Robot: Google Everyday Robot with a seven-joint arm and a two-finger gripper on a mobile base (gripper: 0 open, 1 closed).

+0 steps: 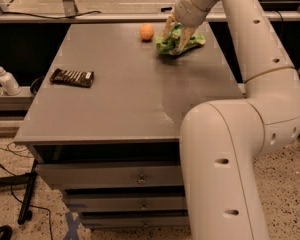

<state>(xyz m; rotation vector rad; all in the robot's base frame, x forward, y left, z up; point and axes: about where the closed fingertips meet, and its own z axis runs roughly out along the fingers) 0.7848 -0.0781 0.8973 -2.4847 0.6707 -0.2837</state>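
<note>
My gripper point(177, 34) reaches down at the far right of the grey table point(120, 104). Its pale fingers point(186, 37) stand on either side of a crumpled green bag point(191, 42) and are shut on it. The bag's lower edge is at the tabletop; I cannot tell whether it rests there or is just raised. An orange point(147, 32) lies a short way to the left of the bag, apart from the gripper. The white arm fills the right side of the view and hides the table's right front corner.
A dark snack bar in its wrapper point(72, 77) lies near the table's left edge. A white pump bottle point(6, 79) stands on a low shelf to the left of the table. Drawers point(140, 179) sit under the tabletop. A rail runs behind the table.
</note>
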